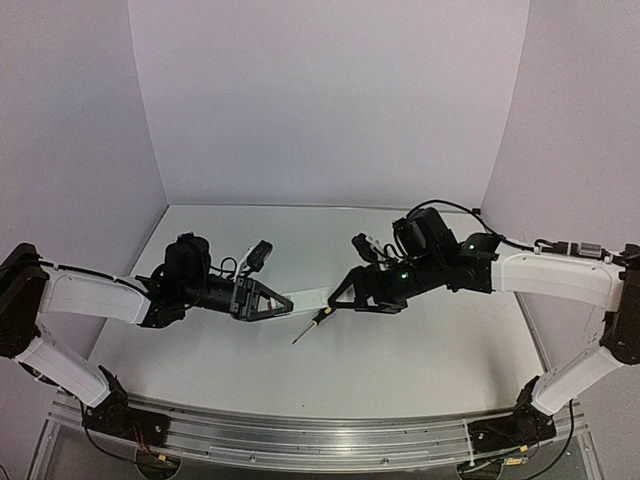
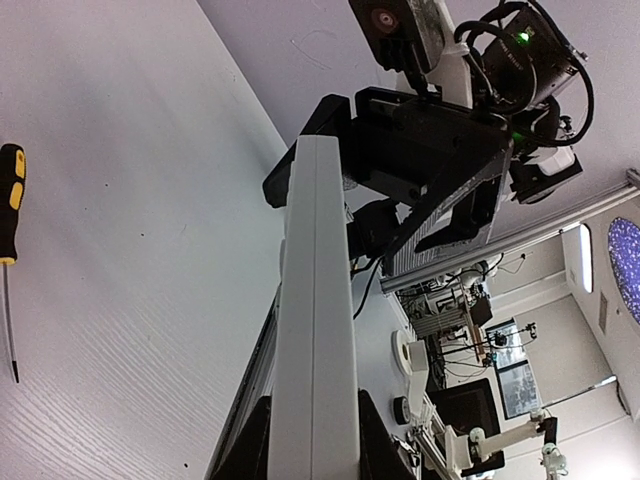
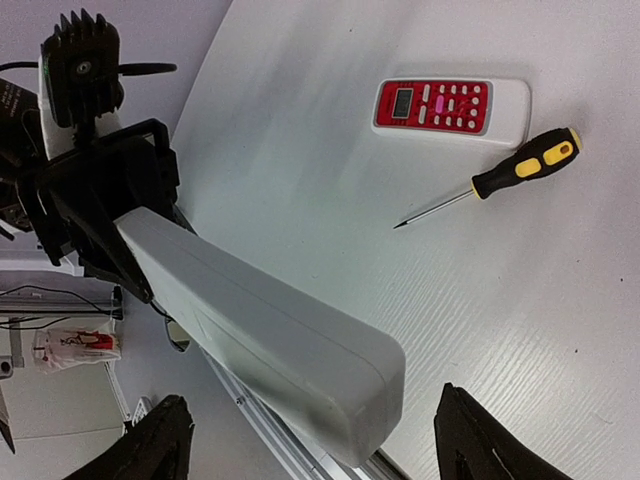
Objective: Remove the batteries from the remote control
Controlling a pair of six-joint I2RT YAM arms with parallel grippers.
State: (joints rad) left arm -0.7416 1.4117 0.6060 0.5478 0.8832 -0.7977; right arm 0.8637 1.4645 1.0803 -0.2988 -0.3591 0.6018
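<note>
The white remote control [image 1: 310,298] is held in the air, level, between the two arms. My left gripper [image 1: 272,300] is shut on one end of it; in the left wrist view the remote [image 2: 315,300] runs up from between my fingers [image 2: 375,445] toward the right gripper [image 2: 420,170]. My right gripper [image 1: 345,292] is open, and the remote's other end [image 3: 300,350] lies between its spread fingertips [image 3: 480,440] without touching them. The remote's casing looks closed. The batteries are hidden.
A black-and-yellow-handled screwdriver [image 1: 312,325] lies on the table below the remote, and also shows in the right wrist view [image 3: 500,180]. A red-faced remote [image 3: 450,108] lies beside the screwdriver. The table's aluminium front rail [image 1: 300,440] runs along the near edge.
</note>
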